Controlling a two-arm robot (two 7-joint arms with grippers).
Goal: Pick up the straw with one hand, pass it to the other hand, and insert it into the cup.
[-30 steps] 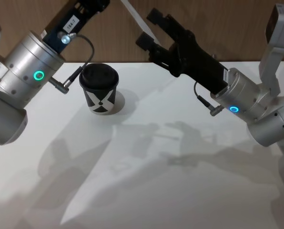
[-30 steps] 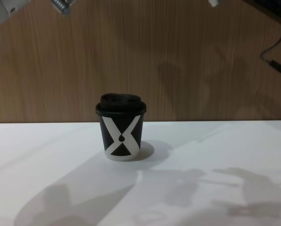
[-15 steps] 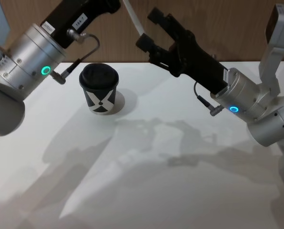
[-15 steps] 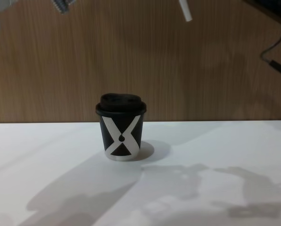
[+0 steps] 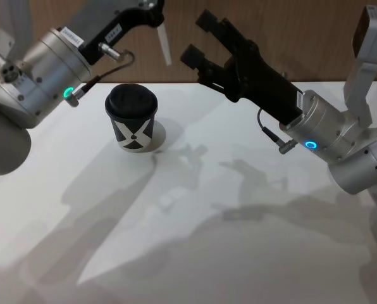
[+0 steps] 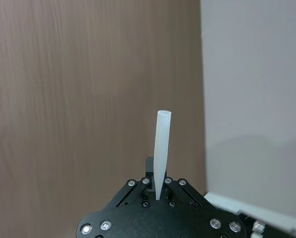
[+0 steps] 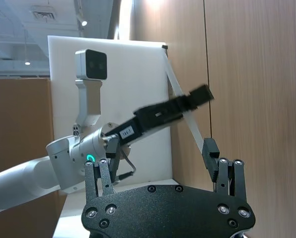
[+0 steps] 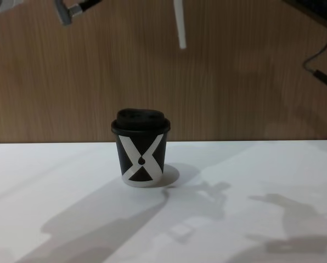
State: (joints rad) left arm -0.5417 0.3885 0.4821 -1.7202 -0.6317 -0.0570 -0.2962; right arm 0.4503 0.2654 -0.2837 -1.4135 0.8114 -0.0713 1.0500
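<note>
Straw (image 5: 165, 44): thin white tube pinched between the closed fingers of the left gripper (image 5: 152, 12), projecting down from its tips, slightly tilted, lower end free in the air. Cup (image 5: 132, 118): lidded, upright on the white table (image 5: 239, 221), below the left gripper and apart from the straw's end. Right gripper (image 5: 198, 38): 2 fingers spread wide, holding nothing, just beside the straw on the side away from the cup
</note>
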